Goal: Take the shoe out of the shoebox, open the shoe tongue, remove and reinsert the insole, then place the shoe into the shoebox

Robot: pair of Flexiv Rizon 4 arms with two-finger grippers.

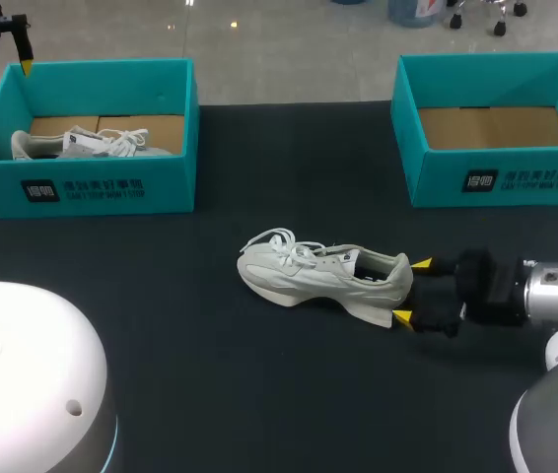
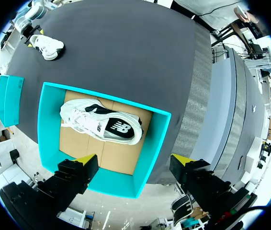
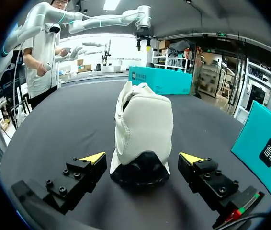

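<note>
Straddling the heel of the white shoe [image 1: 323, 274], the right pincer [image 1: 411, 291] sits low over the dark table [image 1: 161, 325], having come in from the right side. Its jaws are spread wide. One yellow fingertip [image 3: 93, 157] lies on each side of the heel, and the right wrist view shows a narrow strip of table between each tip and the shoe, so neither finger presses on it. The shoe stands on its sole near the middle of the table, outside both boxes, with its heel toward the right pincer and its toe pointing to the left side. Its laces [image 1: 284, 241] lie loose over the front and the collar gapes open at the top. Farther back on the right is a teal shoebox [image 1: 501, 182] with its brown cardboard floor showing. Well apart from it, at the far left, is a second teal shoebox [image 1: 82, 192], with another white shoe [image 2: 99, 123] standing on its sole on the cardboard inside. The left pincer [image 2: 134, 159] hangs high above that left box, looking straight down into it, with its jaws spread wide and nothing between them.
</note>
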